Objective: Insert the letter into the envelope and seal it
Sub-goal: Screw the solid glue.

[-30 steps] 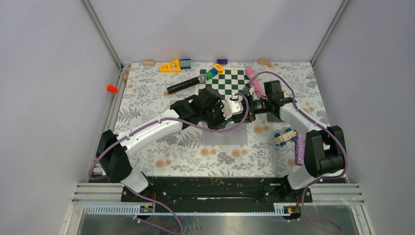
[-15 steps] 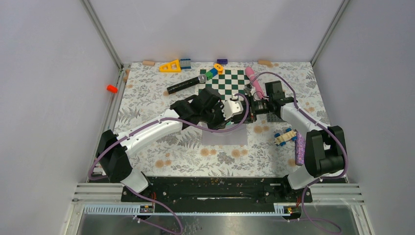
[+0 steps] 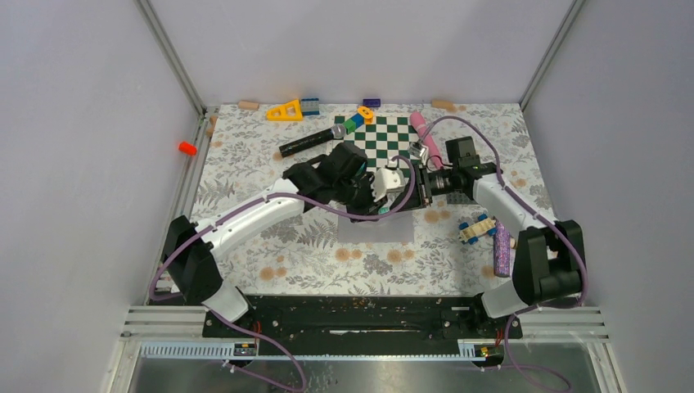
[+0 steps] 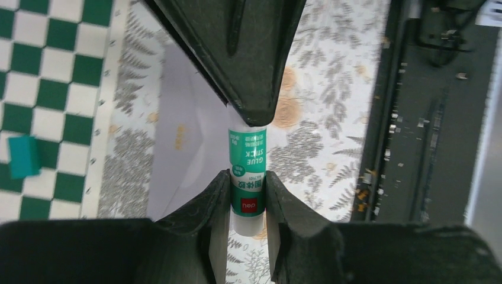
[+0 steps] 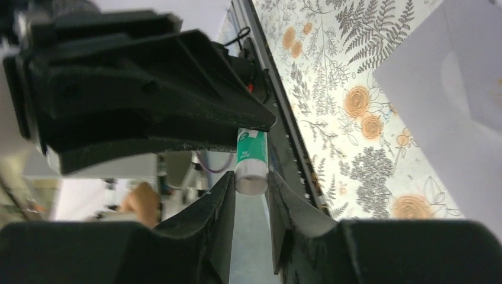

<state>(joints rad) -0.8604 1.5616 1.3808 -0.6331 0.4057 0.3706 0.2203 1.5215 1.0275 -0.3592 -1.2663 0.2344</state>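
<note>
left hand (image 4: 247, 178) grips glue stick (image 4: 248, 155) | right hand (image 5: 251, 180) flanks its end

Soft, even light from above, faint shadows. Near the lens, the right end effector (image 5: 251, 180) looks dark, blurred.

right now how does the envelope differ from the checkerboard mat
The envelope is plain pale grey; the checkerboard mat has green and white squares. The envelope lies toward the near edge of the table, the checkerboard mat farther back. Both lie flat on the table's flowered top.
</note>
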